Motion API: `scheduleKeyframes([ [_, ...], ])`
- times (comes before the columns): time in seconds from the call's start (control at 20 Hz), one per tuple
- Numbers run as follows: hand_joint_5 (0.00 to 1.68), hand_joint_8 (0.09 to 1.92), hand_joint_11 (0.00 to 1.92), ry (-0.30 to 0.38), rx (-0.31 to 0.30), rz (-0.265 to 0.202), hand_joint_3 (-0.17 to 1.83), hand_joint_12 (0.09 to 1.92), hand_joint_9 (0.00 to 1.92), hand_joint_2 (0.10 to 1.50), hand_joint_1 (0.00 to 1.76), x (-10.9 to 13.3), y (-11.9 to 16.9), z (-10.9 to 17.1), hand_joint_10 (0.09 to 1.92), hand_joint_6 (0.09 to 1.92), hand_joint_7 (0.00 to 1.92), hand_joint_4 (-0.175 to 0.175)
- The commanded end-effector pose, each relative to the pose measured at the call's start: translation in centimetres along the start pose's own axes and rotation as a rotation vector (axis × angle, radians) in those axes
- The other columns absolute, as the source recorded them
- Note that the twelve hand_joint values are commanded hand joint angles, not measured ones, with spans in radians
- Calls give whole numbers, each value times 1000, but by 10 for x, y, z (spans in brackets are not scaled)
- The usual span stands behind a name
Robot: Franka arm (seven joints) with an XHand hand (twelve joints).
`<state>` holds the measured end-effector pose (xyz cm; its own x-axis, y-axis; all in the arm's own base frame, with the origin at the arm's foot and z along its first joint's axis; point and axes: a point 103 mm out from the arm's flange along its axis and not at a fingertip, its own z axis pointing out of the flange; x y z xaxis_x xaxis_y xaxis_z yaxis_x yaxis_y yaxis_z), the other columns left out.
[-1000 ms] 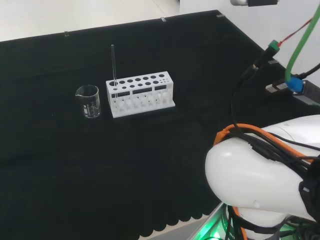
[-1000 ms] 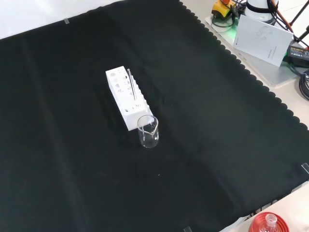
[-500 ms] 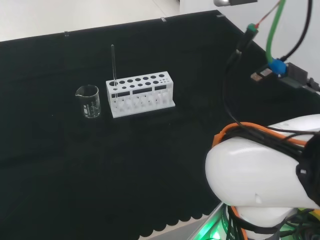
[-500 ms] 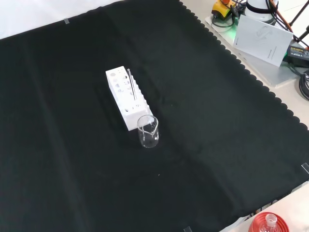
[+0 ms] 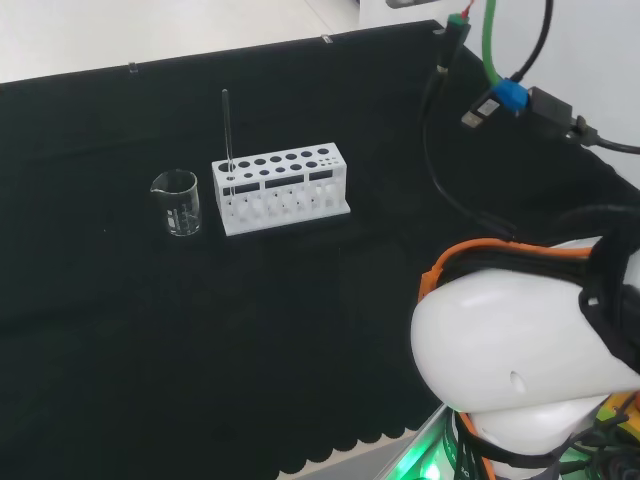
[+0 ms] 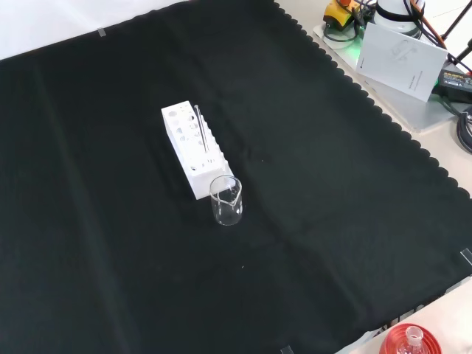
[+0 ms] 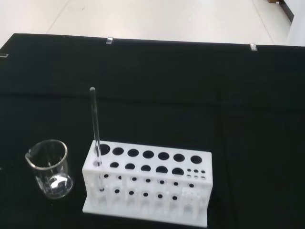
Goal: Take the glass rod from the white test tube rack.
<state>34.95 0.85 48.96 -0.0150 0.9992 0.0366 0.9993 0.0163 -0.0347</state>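
While the glass rod [image 5: 227, 140] stands upright in an end hole of the white rack [image 5: 281, 188], nothing touches it. In the head view that hole is at the rack's 9 o'clock end, and a small clear beaker [image 5: 177, 203] sits on the black cloth [image 5: 200, 330] just beside that same end, at about 9 o'clock from the rack. In the front view the rack [image 6: 192, 147] runs from 11 o'clock to 5 o'clock, the rod [image 6: 200, 130] rises from its nearer half, and the beaker [image 6: 226, 200] stands at its 5 o'clock end. The wrist view looks down on the rod [image 7: 96, 129], rack [image 7: 148, 181] and beaker [image 7: 49, 168] from well apart. How far the hand is open cannot be told.
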Motion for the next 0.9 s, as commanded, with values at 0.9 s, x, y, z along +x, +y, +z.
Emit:
scheduleKeyframes([
  [0.9,255,821,30,4,95,-116,267,1522,99,808,537,38,77,50,1020,87,88,55],
])
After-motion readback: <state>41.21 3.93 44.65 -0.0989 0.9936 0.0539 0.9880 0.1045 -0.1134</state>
